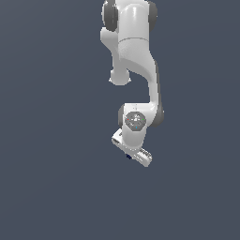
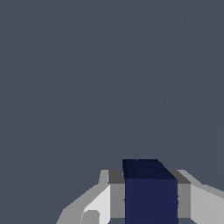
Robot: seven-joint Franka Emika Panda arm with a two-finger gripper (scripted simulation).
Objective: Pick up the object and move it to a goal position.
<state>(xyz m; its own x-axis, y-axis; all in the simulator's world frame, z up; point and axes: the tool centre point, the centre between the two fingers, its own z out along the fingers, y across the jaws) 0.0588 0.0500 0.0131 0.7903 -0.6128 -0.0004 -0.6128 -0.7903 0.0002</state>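
Navy-blue and plain, the small dark cube (image 2: pixel 151 192) is seen in the wrist view clamped between the grey inner pads (image 2: pixel 116 199) of the white two-finger gripper (image 2: pixel 151 199); a pad is pressed against each side face, so the gripper is judged closed on the cube. In the exterior view only a dark speck of the cube (image 1: pixel 128 156) is visible just under the gripper (image 1: pixel 132 154), which is tilted rather than pointed straight down. Above it the white arm with dark joints (image 1: pixel 136 61) is folded down from the top of the frame.

Everything else is filled by flat slate-grey ground (image 1: pixel 47 187). No contact shadow or resting edge is shown under the cube, so it is judged lifted, though height cannot be read. No goal marker is visible in either view.

Progress, as a judgement: grasp done, lift probably done. Left: transport to the goal and a hold there. How far the goal lies cannot be told from these views.
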